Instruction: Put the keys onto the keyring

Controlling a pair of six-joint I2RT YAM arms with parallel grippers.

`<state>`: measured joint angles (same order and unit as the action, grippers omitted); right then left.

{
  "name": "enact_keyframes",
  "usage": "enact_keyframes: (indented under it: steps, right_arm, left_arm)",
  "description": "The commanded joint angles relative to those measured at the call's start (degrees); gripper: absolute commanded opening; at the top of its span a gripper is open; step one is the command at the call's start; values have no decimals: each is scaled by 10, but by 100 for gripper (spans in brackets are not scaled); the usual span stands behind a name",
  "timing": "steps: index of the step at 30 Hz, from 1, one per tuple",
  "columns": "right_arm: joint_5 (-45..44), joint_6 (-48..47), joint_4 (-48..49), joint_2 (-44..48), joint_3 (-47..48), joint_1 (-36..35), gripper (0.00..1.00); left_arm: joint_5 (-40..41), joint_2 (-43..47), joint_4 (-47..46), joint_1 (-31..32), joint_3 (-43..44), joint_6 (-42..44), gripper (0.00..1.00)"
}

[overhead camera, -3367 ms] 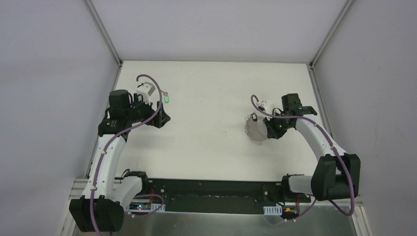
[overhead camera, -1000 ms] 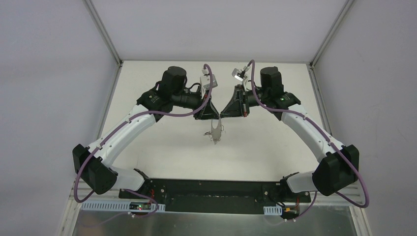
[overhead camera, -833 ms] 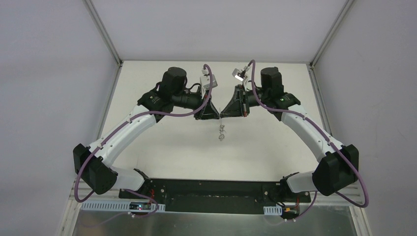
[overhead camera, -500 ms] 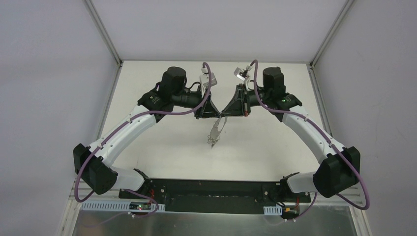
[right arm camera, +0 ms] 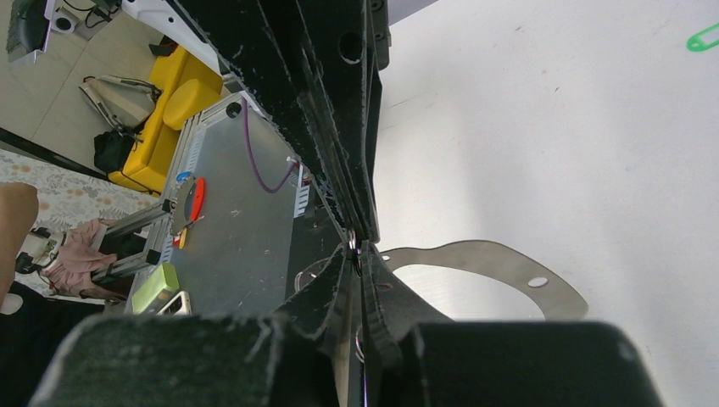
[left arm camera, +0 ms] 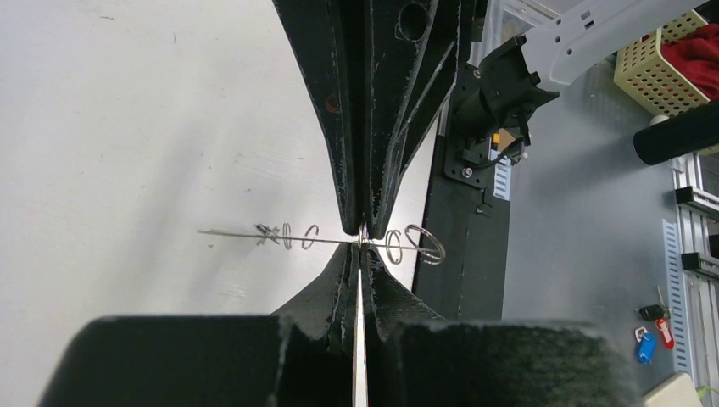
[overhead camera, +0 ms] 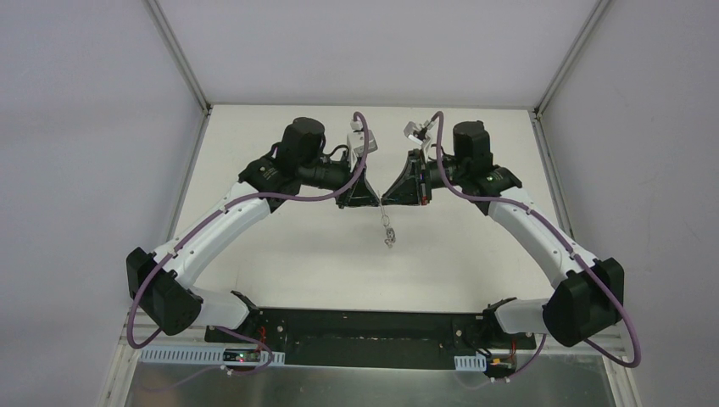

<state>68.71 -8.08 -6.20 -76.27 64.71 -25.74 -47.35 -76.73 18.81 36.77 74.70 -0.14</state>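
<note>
The keyring (overhead camera: 388, 231), a thin silver loop carrying small rings, hangs in mid-air over the table's middle, pinched at its top between both grippers. My left gripper (overhead camera: 376, 201) is shut on it. In the left wrist view the loop (left arm camera: 322, 240) runs edge-on across my closed left gripper (left arm camera: 363, 248). My right gripper (overhead camera: 387, 201) meets it tip to tip from the other side. In the right wrist view my right gripper (right arm camera: 359, 253) has its tips together on the loop (right arm camera: 509, 259). The green key (right arm camera: 702, 38) lies on the table far off. In the top view it is hidden.
The white table (overhead camera: 339, 263) is walled at the back and on both sides. A black base plate (overhead camera: 365, 337) runs along the near edge between the arm bases. Both forearms arch high over the table's left and right halves.
The left gripper has closed on the keyring's top. The hanging loop has swung from broad-side to edge-on. Both arms have risen and come together over the table's middle.
</note>
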Motion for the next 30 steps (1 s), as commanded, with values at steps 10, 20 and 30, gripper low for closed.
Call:
enact_keyframes:
  steps: [10, 20, 30]
  right_arm:
    - [-3, -26, 0, 36, -15, 3, 21]
    - [0, -76, -39, 37, -8, -5, 28]
    - [8, -106, -63, 40, -3, -9, 24]
  left_arm:
    - [24, 14, 57, 18, 42, 37, 0]
    - [61, -17, 114, 41, 89, 32, 0]
    - [89, -64, 202, 54, 149, 28, 0]
